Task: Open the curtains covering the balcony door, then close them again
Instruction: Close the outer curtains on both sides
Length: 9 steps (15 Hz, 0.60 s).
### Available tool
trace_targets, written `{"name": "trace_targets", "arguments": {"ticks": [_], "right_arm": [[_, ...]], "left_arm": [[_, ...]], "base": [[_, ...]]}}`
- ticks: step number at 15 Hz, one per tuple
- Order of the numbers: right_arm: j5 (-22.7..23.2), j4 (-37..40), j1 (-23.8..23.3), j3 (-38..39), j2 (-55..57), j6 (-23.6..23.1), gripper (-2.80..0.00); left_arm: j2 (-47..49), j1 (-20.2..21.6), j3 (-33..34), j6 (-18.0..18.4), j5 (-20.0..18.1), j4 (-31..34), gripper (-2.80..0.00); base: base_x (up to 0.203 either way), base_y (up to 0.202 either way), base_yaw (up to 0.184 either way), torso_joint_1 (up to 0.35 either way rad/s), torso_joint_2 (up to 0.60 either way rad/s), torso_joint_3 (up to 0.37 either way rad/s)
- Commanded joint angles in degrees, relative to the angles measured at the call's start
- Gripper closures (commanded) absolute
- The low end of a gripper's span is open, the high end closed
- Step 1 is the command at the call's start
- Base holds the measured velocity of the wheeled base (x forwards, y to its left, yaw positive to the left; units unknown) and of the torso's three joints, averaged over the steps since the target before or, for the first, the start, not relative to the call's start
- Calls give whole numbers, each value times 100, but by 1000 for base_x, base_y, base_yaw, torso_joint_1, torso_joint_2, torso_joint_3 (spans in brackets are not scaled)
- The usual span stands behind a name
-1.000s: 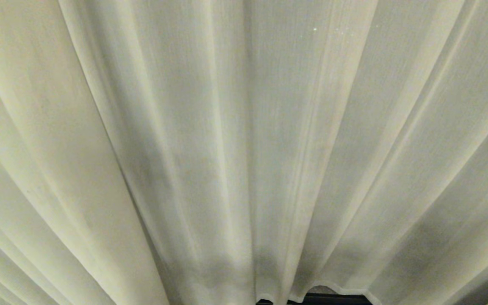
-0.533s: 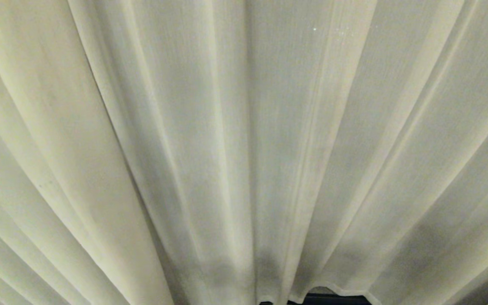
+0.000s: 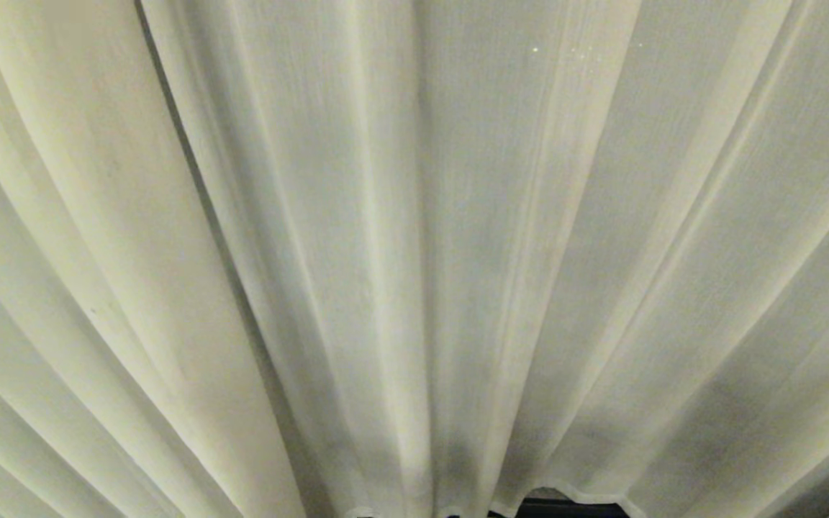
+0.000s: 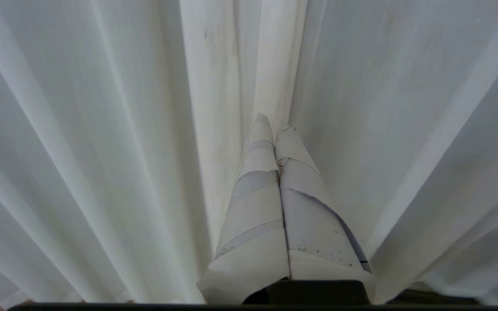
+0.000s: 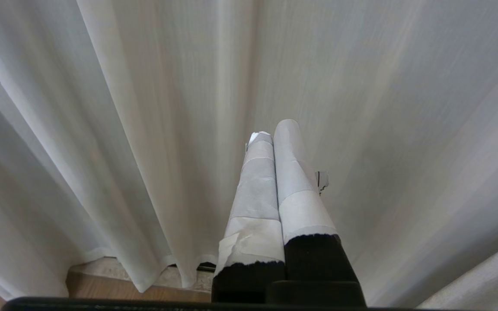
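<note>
Two curtains (image 3: pixel 414 259) drawn together, filling the head view; edges meet near centre. Left hand (image 4: pixel 275 128) and right hand (image 5: pixel 274 129) each pinched closed, empty, before the fabric.

Left end effector (image 4: pixel 275 129) — fingers pressed together — faces the curtains (image 4: pixel 102 129).

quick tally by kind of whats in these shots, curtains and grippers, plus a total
curtain panels: 2, drawn together, the curtains fill the head view
grippers: 2, left gripper and right gripper, each with its jaws pressed together, holding no fabric, pointing at the curtains
total: 4
</note>
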Motion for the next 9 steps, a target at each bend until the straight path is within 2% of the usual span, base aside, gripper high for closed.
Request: {"name": "trace_targets", "arguments": {"ticks": [1,3,9], "right_arm": [[6,-1,2,1,9,-3,0],[6,-1,2,1,9,-3,0],[6,-1,2,1,9,-3,0]], "left_arm": [[-552,-9,777,308,-90,-174,0],[-557,-12,1081,391,-270,-407,0],[-557,-12,1134,311,-249,-603,0]], "base": [[0,0,0,0,0,0],[0,0,0,0,0,0],[0,0,0,0,0,0]]}}
